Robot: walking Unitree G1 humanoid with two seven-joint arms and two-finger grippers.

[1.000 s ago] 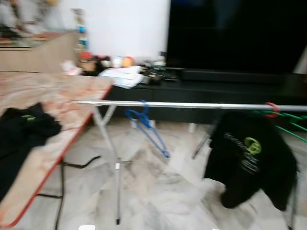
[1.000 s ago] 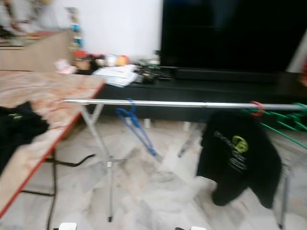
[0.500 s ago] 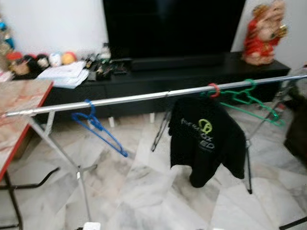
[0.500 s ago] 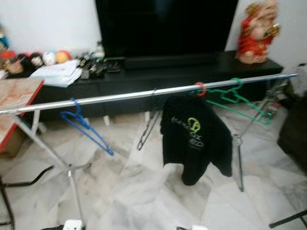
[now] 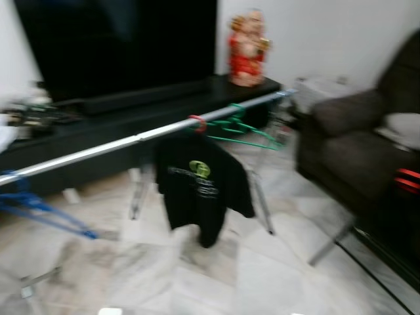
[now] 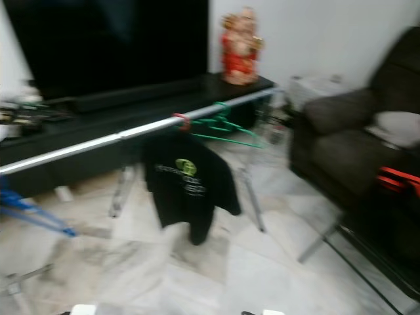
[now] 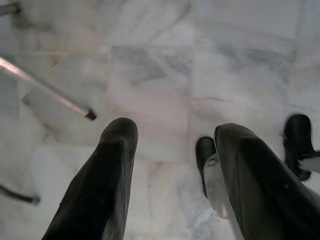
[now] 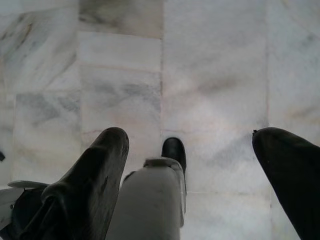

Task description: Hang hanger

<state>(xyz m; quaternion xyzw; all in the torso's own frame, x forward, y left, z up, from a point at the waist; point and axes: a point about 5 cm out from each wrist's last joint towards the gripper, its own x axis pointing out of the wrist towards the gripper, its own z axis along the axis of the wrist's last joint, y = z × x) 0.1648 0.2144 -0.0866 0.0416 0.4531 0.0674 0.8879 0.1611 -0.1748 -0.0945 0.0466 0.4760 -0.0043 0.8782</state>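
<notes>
A silver clothes rail [image 5: 118, 146] runs across the room on metal legs. On it hangs a black T-shirt [image 5: 199, 190] on a red-hooked hanger [image 5: 196, 123], with green hangers [image 5: 239, 129] beside it towards the rail's right end. A blue hanger [image 5: 26, 209] hangs at the left edge. My left gripper [image 7: 172, 137] hangs open over the marble floor [image 7: 235, 65], holding nothing. My right gripper [image 8: 192, 140] also hangs open above the floor with nothing between its fingers.
A black TV cabinet [image 5: 125, 108] with a large dark screen stands behind the rail, a red figurine [image 5: 247, 48] on its right end. A dark sofa [image 5: 367, 147] fills the right side. A rack leg [image 7: 45, 87] crosses the floor near my left gripper.
The camera has swung to the right: the table and blue hanger slid off to the left, the sofa came into view. The hangers on the rail have not moved.
</notes>
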